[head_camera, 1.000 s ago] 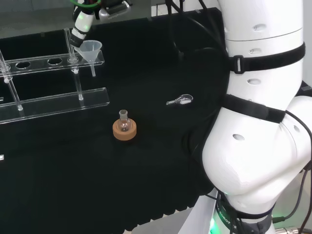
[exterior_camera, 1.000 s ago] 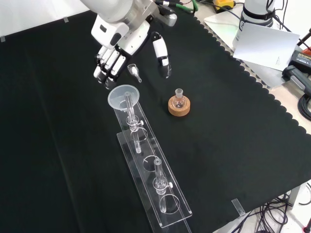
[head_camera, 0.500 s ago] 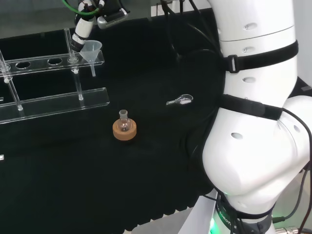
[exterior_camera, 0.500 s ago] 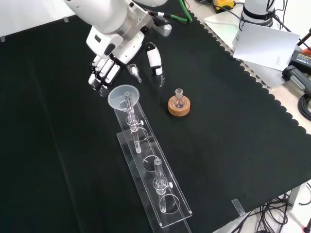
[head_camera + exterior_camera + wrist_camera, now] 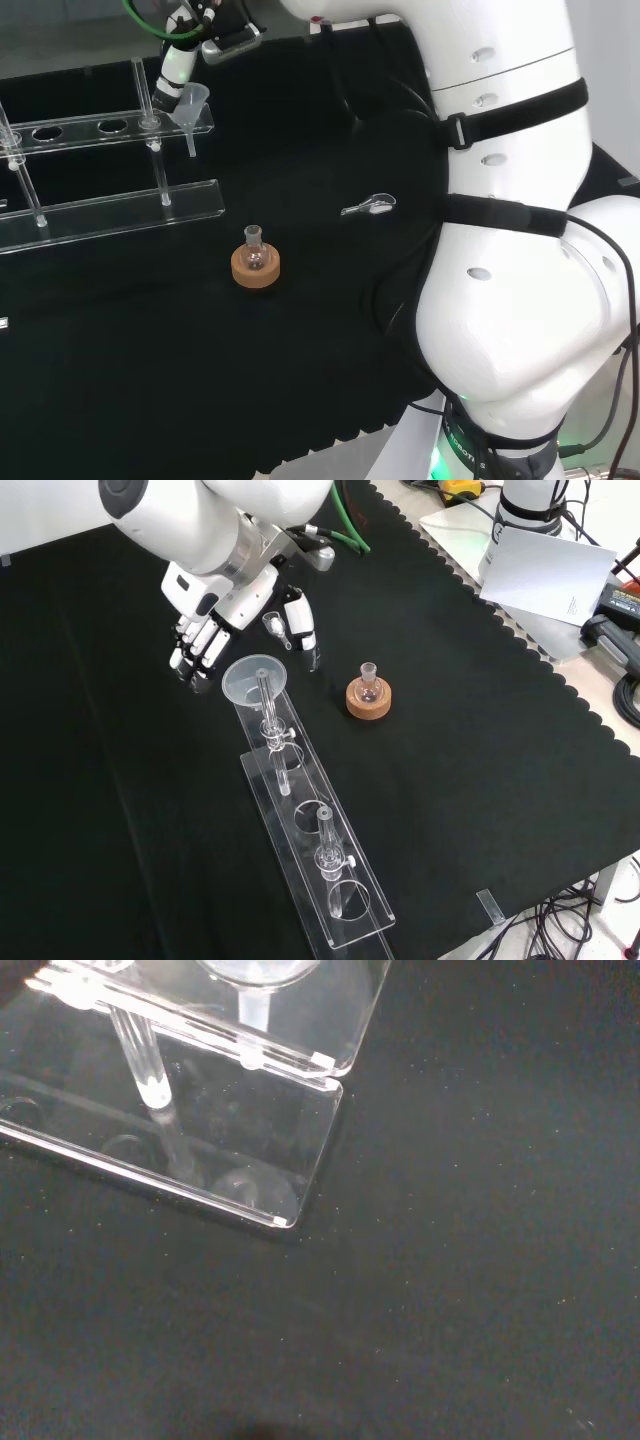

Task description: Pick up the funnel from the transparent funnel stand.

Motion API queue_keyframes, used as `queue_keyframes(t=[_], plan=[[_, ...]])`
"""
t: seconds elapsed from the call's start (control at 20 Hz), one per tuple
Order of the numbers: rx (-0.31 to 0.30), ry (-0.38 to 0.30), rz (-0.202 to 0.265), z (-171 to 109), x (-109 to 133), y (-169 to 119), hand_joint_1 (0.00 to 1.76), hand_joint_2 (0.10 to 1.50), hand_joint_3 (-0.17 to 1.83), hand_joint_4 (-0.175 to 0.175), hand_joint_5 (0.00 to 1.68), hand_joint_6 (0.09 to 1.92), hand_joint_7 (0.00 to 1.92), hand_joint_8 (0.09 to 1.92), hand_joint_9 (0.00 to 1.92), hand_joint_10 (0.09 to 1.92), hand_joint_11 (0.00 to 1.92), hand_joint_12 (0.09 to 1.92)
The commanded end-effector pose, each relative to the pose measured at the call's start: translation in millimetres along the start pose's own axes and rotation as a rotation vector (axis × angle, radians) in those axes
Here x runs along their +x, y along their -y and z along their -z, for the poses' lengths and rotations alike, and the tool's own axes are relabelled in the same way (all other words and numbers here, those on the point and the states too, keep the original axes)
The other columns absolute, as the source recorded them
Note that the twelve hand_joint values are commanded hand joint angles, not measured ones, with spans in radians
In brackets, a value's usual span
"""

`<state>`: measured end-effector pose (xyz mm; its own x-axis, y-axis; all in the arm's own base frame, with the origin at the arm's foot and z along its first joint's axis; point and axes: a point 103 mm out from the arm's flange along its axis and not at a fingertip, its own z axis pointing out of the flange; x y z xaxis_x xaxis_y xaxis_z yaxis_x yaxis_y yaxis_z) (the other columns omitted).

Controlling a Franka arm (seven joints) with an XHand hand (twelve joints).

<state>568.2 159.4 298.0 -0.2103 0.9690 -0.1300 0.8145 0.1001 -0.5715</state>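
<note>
In the head view, the funnel [image 5: 190, 104] sits in the end hole of the transparent funnel stand [image 5: 110, 205], a finger of the hand [image 5: 172, 78] beside its rim. In the front view, the hand [image 5: 215, 620] hovers just beyond the funnel [image 5: 255, 679], fingers straight and thumb spread apart (holding nothing); a small flask [image 5: 368, 684] on a cork ring [image 5: 369, 701] stands nearby. In the wrist view, the stand's [image 5: 240, 1150] end lies on the black worktop [image 5: 480, 1260].

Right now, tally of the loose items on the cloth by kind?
Funnel: 1
Clear funnel stand: 1
Small flask on a cork ring: 1 each
Small scoop: 1
Total: 5
</note>
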Motion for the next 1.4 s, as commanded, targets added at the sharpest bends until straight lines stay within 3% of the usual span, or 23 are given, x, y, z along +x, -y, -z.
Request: queue_keyframes(t=[0.05, 0.15, 0.5, 0.8, 0.9, 1.1, 1.4], plan=[[0.043, 0.012, -0.001, -6.0, 0.3, -19.1, 0.62, 0.65, 0.02, 0.013, 0.0, 0.09, 0.0, 0.09, 0.0, 0.09, 0.0, 0.75], [0.046, 0.029, 0.025, -9.3, 6.5, -16.8, 0.62, 0.65, 0.02, 0.013, 0.0, 0.09, 0.0, 0.09, 0.0, 0.09, 0.0, 0.71], [0.072, 0.049, 0.016, -26.4, 7.9, -17.7, 0.62, 0.66, 0.02, -0.009, 0.0, 0.09, 0.0, 0.09, 0.0, 0.09, 0.0, 0.63], [0.043, 0.034, 0.027, -25.7, -3.1, -16.5, 0.63, 0.68, 0.03, -0.034, 0.0, 0.09, 0.13, 0.09, 0.08, 0.09, 0.0, 0.87], [0.031, 0.027, 0.005, -21.6, -0.8, -18.6, 0.64, 0.69, 0.04, -0.035, 0.02, 0.09, 0.21, 0.19, 0.12, 0.21, 0.0, 0.99], [0.016, 0.01, 0.01, -16.9, 9.1, -23.7, 0.66, 0.69, 0.06, -0.03, 0.08, 0.09, 0.3, 0.44, 0.08, 0.66, 0.0, 1.14], [0.001, 0.002, 0.012, -13.9, 9.0, -28.2, 0.67, 0.7, 0.09, -0.003, 0.25, 0.09, 0.4, 0.52, 0.15, 0.75, 0.0, 1.27]])
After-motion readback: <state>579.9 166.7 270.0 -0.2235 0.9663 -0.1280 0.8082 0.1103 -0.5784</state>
